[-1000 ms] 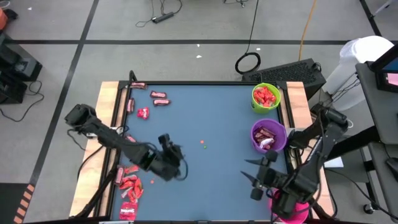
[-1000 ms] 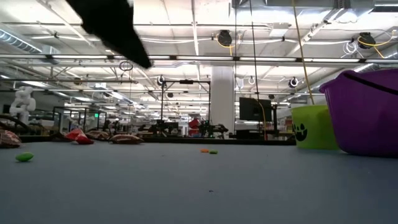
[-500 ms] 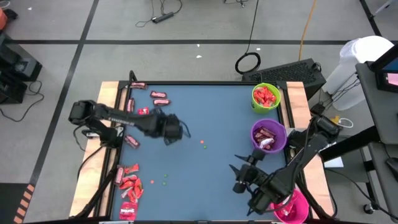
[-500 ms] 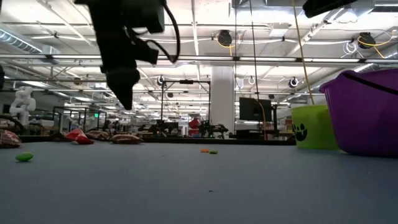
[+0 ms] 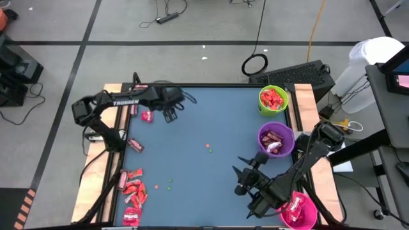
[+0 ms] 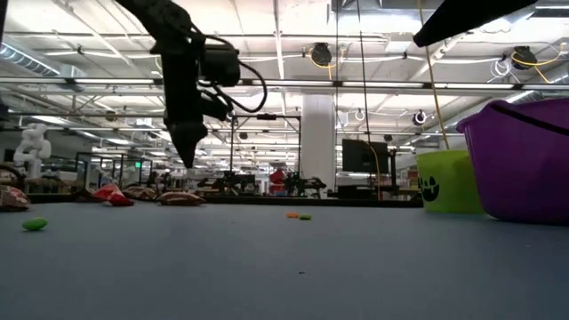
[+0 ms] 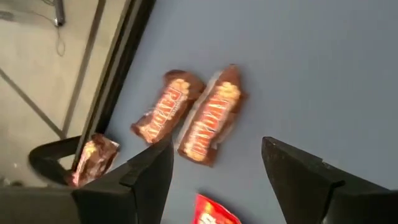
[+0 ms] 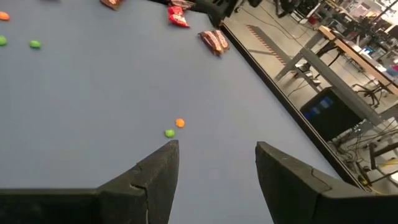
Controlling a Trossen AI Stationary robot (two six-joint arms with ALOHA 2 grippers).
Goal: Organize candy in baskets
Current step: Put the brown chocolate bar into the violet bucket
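Two maroon candy bars (image 7: 166, 107) (image 7: 210, 118) lie flat side by side on the blue table near its far left corner. My left gripper (image 7: 216, 148) hangs open above them, fingers pointing down, touching nothing; in the high view, my left gripper (image 5: 170, 110) hides them. A red candy (image 5: 147, 115) lies beside it. My right gripper (image 5: 238, 174) is open and empty above the near right part of the table. The green basket (image 5: 273, 99), purple basket (image 5: 276, 139) and pink basket (image 5: 297, 211) stand along the right edge, each with candy inside.
More candy lies along the left edge: a pile (image 5: 134, 188) near the front, one piece (image 5: 135, 145) midway and pieces (image 5: 142, 87) by the far rail. Tiny round dots (image 5: 209, 148) are scattered mid-table. A raised black rim (image 7: 115, 81) borders the table.
My left gripper has swung from the near left part of the table toward the far edge, turning as it went, and now hangs over the two maroon candies. My right gripper has shifted toward the table's left and sunk a little, uncovering the pink basket.
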